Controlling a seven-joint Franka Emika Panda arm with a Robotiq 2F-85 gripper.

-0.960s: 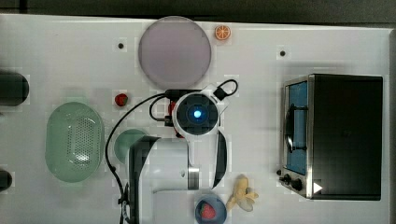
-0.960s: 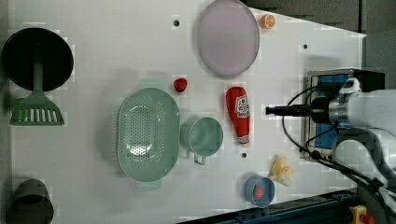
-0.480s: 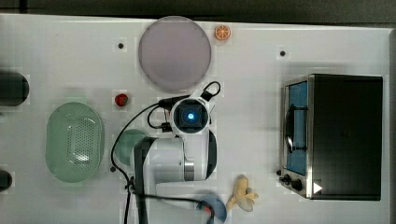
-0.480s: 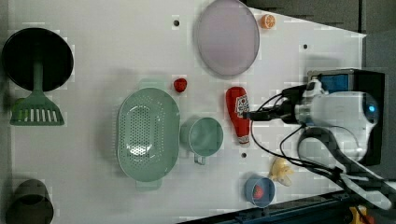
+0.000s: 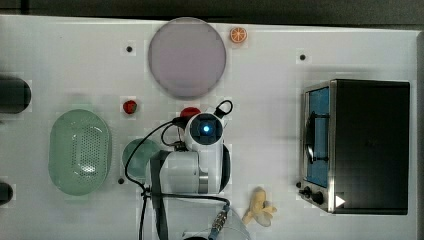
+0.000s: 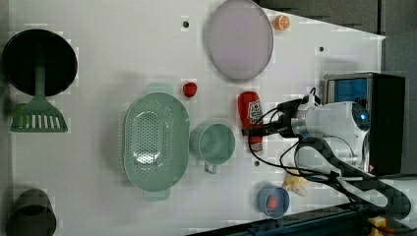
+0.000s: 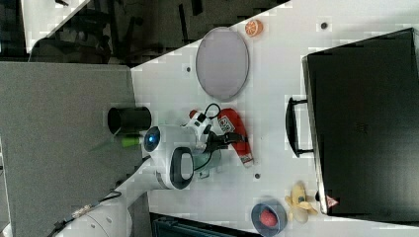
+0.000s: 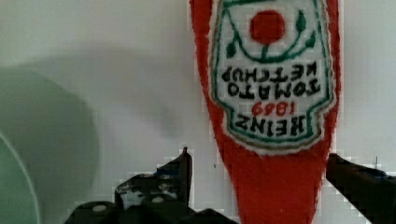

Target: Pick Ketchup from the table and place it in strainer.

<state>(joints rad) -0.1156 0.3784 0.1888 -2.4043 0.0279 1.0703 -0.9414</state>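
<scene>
Wrist view: the claw (image 8: pixel 257 186) is seen spread wide, one black finger (image 8: pixel 180 170) on each side of the red squeeze ketchup bottle with its white printed label (image 8: pixel 271 93); the bottle is not yet gripped.
Step in hand: the approach to the pick is judged to be under way, the open claw being straddled over the bottle's narrower part.
Ketchup bottle's place: it is seen lying flat on the white worktop (image 6: pixel 113 59), between the round lilac plate (image 6: pixel 238 39) and the small round green cup (image 6: pixel 212 143), just beside the cup in the left view.
Next move: a little more lowering is judged to be needed, then the fingers are to be closed across the bottle's width, and the bottle is to be lifted and carried over the cup to the strainer.
Pale green oval perforated plastic strainer (image 6: pixel 156 140): nothing is seen inside it; it is found just past the cup, on the left view's left.
Green cup: no contents can be made out.
Small blue bowl (image 6: pixel 273 200): one small red item is held in it, its kind not being clear.
Lilac plate: nothing is seen on it.
</scene>
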